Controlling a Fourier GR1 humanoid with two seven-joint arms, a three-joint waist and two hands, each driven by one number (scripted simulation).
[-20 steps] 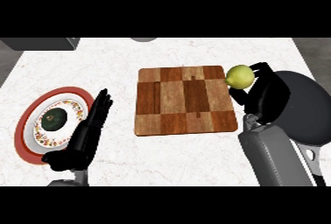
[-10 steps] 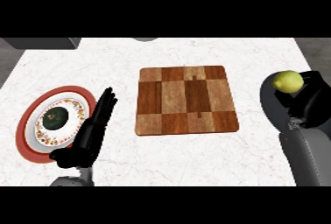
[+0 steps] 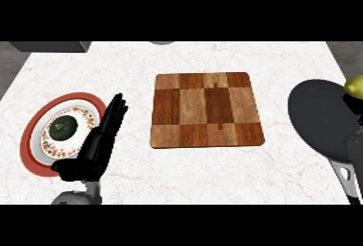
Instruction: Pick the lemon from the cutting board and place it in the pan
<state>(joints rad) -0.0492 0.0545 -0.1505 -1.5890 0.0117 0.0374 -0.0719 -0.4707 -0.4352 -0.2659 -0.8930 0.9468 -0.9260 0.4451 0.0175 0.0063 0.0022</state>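
Lemon (image 3: 355, 86) sits at the view's right edge, cut off by it, so only part shows and its long axis cannot be told. It is off the cutting board and over or just past the far right rim of the pan. Whether it is in the air or touching the pan cannot be told.

Near left: left hand (image 3: 98, 144) comes in from the lower edge, fingers straight and close together, pointing toward the far side. It holds nothing and lies along the right rim of the plate (image 3: 30, 144). The plate sits toward the worktop's left edge, red-rimmed, with one dark green round thing (image 3: 64, 126) at its middle.

Near right: pan handle (image 3: 344, 175) runs toward the near right corner of the worktop (image 3: 212, 173).

Further back: pan (image 3: 315, 117) at the right edge, dark, nothing seen inside its visible part. Cutting board (image 3: 205, 110) is mid-worktop, well apart from both the plate and the pan.

Right hand (image 3: 353, 103) shows only as a dark sliver under the lemon; its grip cannot be told. It is the nearer hand by far, with the left well apart across the board.

Judgement: the lemon needs to go left and toward the near side to sit over the pan's middle before release.
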